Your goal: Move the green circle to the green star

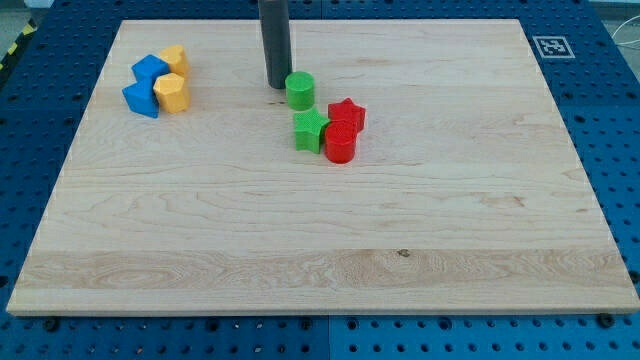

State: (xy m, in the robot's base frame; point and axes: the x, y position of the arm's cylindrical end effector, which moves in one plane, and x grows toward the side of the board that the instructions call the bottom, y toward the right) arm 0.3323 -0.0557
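My tip (276,86) is on the board (300,250), just to the view's left of the green circle (300,90); contact unclear. It's a bare rod, so it grips nothing. Green circle sits just above the green star (310,131), near but apart. Red star (346,115) and red cylinder (340,144) crowd the green star's right. Blue and yellow blocks (158,82) cluster top left.

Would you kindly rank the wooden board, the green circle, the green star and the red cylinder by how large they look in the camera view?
1. Wooden board, by far the largest.
2. Green star, green circle and red cylinder: all look about alike, so I won't rank them.
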